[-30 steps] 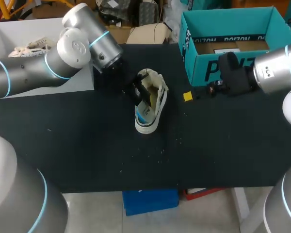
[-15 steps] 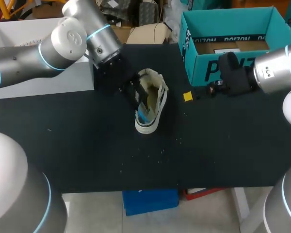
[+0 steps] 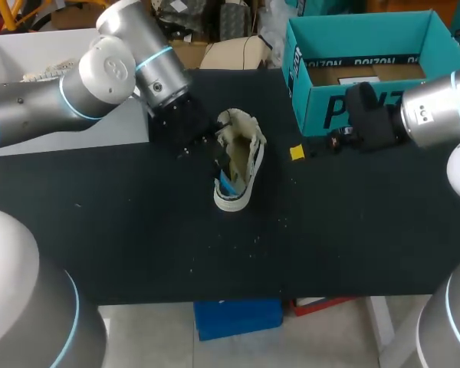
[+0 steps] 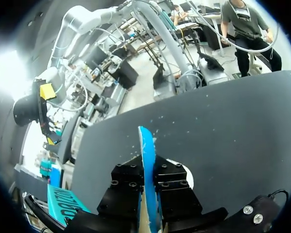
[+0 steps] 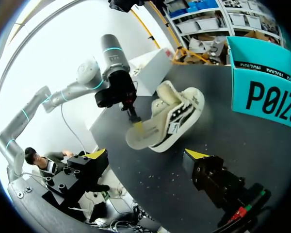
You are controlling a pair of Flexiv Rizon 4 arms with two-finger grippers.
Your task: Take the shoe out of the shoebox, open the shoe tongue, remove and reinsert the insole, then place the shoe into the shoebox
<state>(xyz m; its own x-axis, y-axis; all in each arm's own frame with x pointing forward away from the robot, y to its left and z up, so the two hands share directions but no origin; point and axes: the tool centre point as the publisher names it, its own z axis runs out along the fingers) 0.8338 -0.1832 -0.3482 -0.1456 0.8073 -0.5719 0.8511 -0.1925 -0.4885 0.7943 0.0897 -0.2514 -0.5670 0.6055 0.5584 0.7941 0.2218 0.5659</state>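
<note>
Your left gripper (image 4: 148, 177) has its fingers pinched tight on the thin blue insole (image 4: 146, 145), which stands on edge between them and juts out ahead; past it the black table (image 4: 233, 126) runs bare to its far edge; your right gripper (image 5: 145, 154) is spread wide, holding nothing; ahead of it the shoe (image 5: 170, 116) stands on its sole, open table between; the teal shoebox (image 5: 266, 99) stands beside these fingers, near the shoe, not touching.

Cream shoe (image 3: 244, 157), blue insole (image 4: 146, 160), teal shoebox (image 3: 320, 110)
</note>
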